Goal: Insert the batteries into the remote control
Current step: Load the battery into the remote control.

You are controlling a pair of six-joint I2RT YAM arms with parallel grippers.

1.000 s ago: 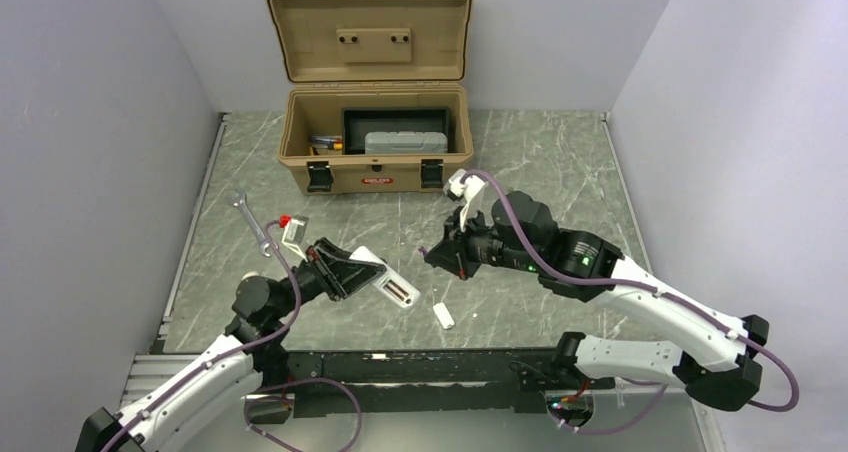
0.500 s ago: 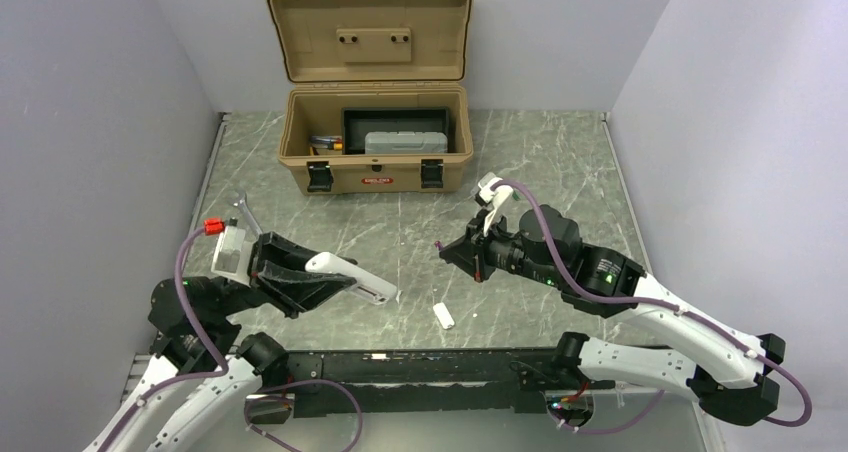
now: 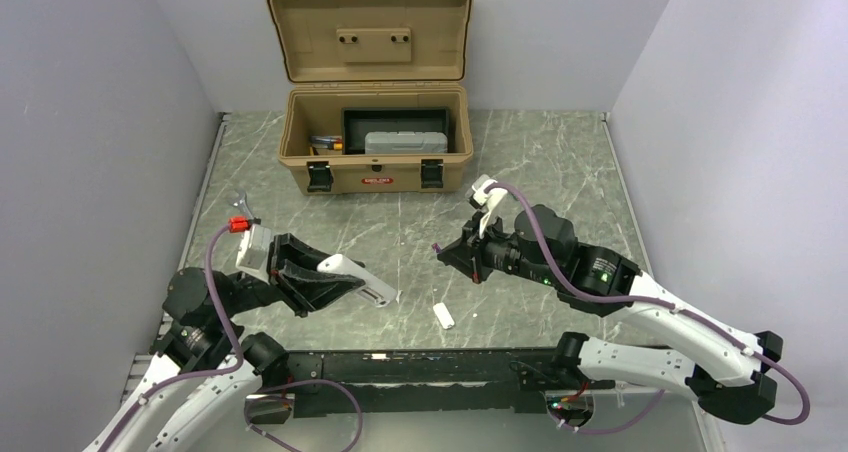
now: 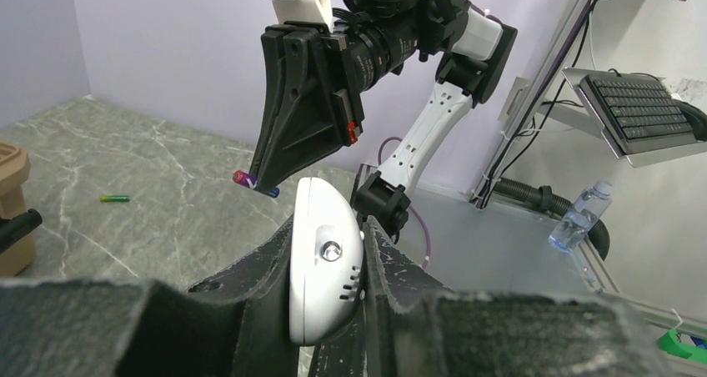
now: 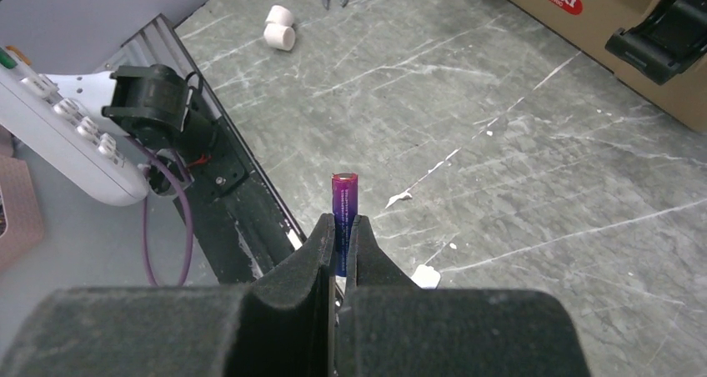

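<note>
The remote control (image 3: 358, 278) sits in the left gripper (image 3: 338, 283), its end toward the right gripper (image 3: 442, 251), which pinches a battery (image 5: 343, 203). A plastic tab (image 3: 443, 316) lies on the table (image 3: 560, 162) between them; the toolbox (image 3: 375, 157) stands beyond both.

The grey-green marbled worktop (image 3: 560, 172) carries an open tan toolbox (image 3: 372, 167) at the back, a wrench (image 3: 240, 203) at left, a white tab (image 3: 444, 316) near the front, and a green battery (image 4: 114, 198).

Bright, even light with soft shadows; wrist-view foregrounds blur.
</note>
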